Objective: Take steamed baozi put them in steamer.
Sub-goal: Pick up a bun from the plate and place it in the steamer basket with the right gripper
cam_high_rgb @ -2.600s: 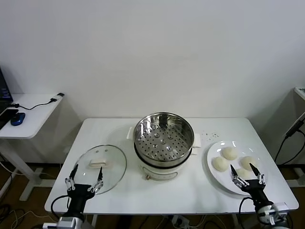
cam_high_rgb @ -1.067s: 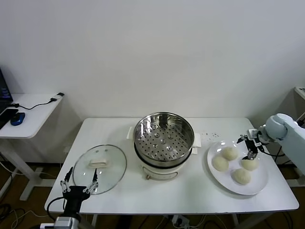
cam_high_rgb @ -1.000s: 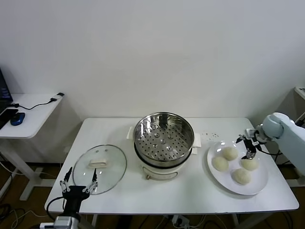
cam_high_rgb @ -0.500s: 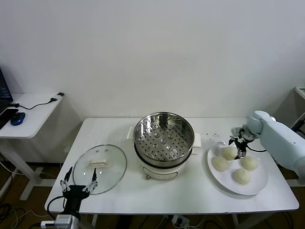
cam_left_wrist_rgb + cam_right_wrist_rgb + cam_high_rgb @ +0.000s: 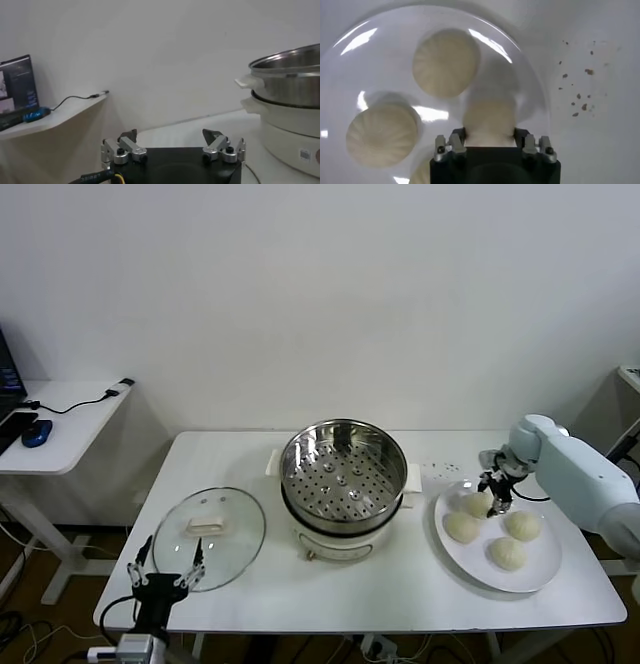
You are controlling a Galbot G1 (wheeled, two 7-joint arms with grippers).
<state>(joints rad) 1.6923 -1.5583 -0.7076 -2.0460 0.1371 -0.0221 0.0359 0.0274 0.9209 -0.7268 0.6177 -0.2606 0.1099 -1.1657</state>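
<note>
The right gripper [image 5: 489,142] pinches one steamed baozi [image 5: 489,118] on the white plate [image 5: 538,569] near the surface's right edge (three others lie beside it). The steamer [image 5: 343,467] stands mid-surface. The left gripper [image 5: 166,562] hangs spread at the front-left corner.

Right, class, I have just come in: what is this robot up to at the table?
The right gripper is closed around one baozi on the white plate, beside three other buns. The steamer at the table's middle holds none yet. Its glass lid lies on the table, and the left gripper waits open at the near edge.
</note>
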